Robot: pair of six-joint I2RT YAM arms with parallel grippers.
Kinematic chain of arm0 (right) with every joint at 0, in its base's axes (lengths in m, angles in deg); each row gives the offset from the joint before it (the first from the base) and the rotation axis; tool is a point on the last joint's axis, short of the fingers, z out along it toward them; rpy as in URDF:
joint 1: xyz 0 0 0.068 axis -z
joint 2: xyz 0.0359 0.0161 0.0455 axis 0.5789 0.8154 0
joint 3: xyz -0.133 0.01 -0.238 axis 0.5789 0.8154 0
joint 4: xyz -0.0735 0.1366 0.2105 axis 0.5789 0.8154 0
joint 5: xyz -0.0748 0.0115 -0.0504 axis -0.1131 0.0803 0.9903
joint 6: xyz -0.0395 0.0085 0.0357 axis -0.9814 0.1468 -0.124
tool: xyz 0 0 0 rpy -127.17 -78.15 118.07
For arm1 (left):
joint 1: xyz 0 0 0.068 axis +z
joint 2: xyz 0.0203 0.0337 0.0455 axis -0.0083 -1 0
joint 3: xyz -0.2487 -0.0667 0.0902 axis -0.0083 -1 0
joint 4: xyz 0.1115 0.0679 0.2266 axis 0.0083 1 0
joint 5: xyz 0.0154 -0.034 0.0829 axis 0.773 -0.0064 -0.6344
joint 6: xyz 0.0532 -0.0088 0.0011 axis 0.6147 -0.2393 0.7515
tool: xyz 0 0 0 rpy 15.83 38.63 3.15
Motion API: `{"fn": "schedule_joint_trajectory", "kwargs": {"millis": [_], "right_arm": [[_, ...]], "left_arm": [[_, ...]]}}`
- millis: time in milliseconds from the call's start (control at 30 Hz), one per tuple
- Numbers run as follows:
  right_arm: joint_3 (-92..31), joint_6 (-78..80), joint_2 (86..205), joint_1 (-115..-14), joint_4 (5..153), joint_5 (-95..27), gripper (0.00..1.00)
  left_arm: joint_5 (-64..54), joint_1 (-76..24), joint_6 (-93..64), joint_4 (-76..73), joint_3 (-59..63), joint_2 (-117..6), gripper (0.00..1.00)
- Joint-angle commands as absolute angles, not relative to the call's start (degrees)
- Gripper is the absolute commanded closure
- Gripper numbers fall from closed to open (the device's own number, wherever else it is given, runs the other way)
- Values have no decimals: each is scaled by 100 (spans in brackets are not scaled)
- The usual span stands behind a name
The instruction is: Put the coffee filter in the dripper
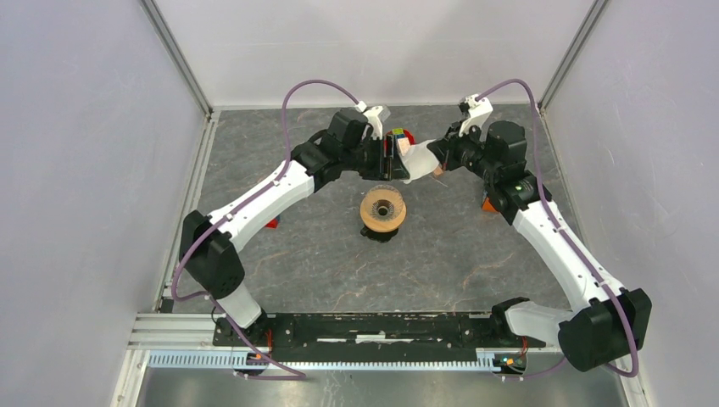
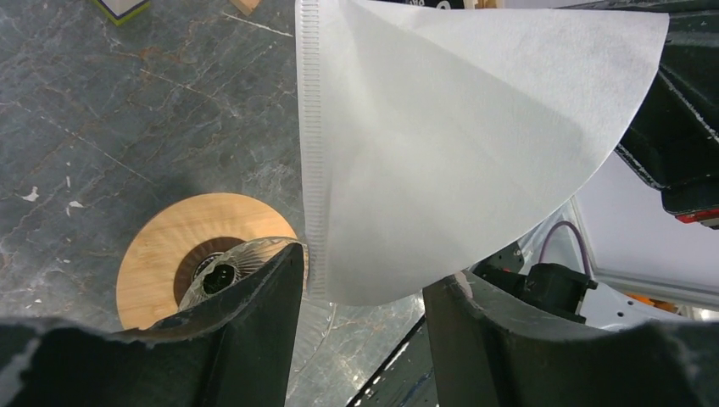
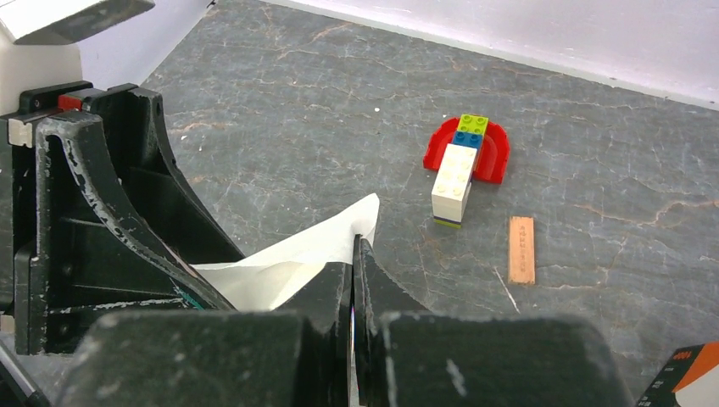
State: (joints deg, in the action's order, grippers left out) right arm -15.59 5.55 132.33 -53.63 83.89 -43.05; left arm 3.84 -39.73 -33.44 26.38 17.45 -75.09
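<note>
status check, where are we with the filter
Right gripper shut on the coffee filter, held aloft. Left gripper open, jaws either side of its edge. Dripper empty. Toy blocks off to the side.

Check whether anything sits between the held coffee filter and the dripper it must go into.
Nothing visible does. The coffee filter, pinched by the right gripper, hangs beyond the dripper, whose mouth is empty.

The grey marbled table (image 1: pixel 441 263) carries the dripper (image 1: pixel 383 212) at its middle. Toy blocks (image 3: pixel 462 165) and 1 wooden strip (image 3: pixel 521 249) lie toward the far edge, apparently apart.
</note>
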Motion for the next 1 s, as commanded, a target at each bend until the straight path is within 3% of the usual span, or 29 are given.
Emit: {"fn": "schedule_joint_trajectory", "kwargs": {"millis": [0,233,567,967], "right_arm": [[-1510,785,13161,-5319,8065,-4272,100],[-1447,801,13178,-5293,7992,-4325,100],[-1366,808,13186,-5293,7896,-4469,100],[-1276,713,13151,-5296,7874,-4624,100]], "left_arm": [[704,-3861,-3860,2237,1617,-7512,40],[989,-3780,-4080,2011,1496,-7554,56],[1009,-3711,-3908,2031,1613,-7652,70],[851,-3705,-3656,2196,1755,-7661,98]]}}
